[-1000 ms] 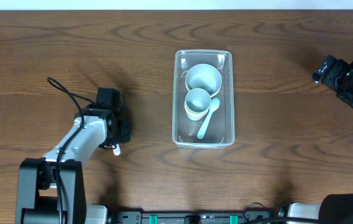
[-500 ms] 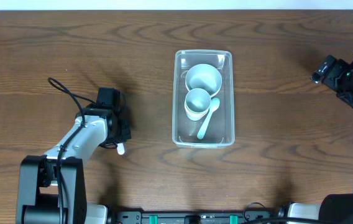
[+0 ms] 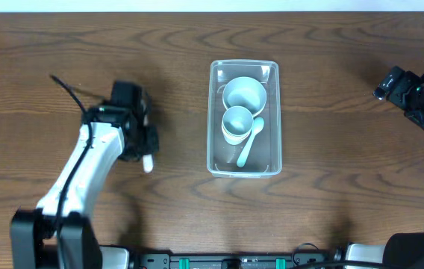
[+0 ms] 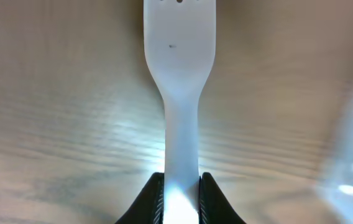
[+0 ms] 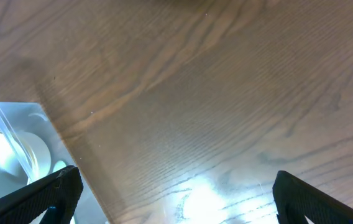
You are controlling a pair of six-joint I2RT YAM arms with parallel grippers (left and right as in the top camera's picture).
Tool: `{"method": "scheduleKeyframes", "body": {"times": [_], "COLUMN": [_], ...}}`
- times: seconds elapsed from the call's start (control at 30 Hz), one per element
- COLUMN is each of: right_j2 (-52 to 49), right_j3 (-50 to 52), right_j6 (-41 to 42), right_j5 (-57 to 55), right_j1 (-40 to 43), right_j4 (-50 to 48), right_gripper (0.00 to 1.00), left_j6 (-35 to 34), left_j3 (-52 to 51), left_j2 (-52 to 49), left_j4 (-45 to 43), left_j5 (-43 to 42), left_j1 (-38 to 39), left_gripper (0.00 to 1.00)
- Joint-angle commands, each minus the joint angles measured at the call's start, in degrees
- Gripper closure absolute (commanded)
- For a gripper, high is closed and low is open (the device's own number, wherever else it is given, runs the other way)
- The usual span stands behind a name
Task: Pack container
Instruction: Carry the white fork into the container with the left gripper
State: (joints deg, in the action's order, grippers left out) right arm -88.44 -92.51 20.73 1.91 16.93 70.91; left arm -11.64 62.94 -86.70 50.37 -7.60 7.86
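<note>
My left arm (image 3: 85, 161): white link, black wrist, loose black cable (image 3: 69, 93). Left gripper (image 4: 181, 190): black fingers (image 4: 153, 198) (right arm (image 3: 413, 93) mostly black too).

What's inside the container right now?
In the container: a pale bowl, a pale cup and a teal spoon beside the cup. Anything beneath the bowl or cup is covered. The left gripper holds a white utensil outside it.

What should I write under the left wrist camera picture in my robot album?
The left gripper pinches a white plastic utensil by its narrow end, with the wooden table behind it.
</note>
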Motion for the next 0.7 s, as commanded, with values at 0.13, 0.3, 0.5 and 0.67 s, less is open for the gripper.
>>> {"method": "scheduleKeyframes", "body": {"times": [0.13,0.3,0.5,0.67], "right_j2": [0.0,0.0,0.0,0.0], "right_j3": [0.0,0.0,0.0,0.0], "right_j6": [-0.7,-0.7,-0.7,-0.7], "right_j5": [0.0,0.0,0.0,0.0], "right_j1": [0.3,0.3,0.3,0.3], "right_j4": [0.0,0.0,0.0,0.0], "right_gripper": [0.01,0.01,0.01,0.01], "left_j6": [1.7,-0.1,-4.2,-5.0], "left_j3": [17.0,19.2,18.6,18.6], "left_j2": [5.9,4.9,-3.7,-11.6], "left_j4": [3.6,-0.3,-3.8,-7.5], "left_j5": [-2.7,-1.6,0.3,0.3], "left_j1": [14.2,26.1,33.9,38.6], "left_gripper": [0.94,0.94,0.94,0.94]}}
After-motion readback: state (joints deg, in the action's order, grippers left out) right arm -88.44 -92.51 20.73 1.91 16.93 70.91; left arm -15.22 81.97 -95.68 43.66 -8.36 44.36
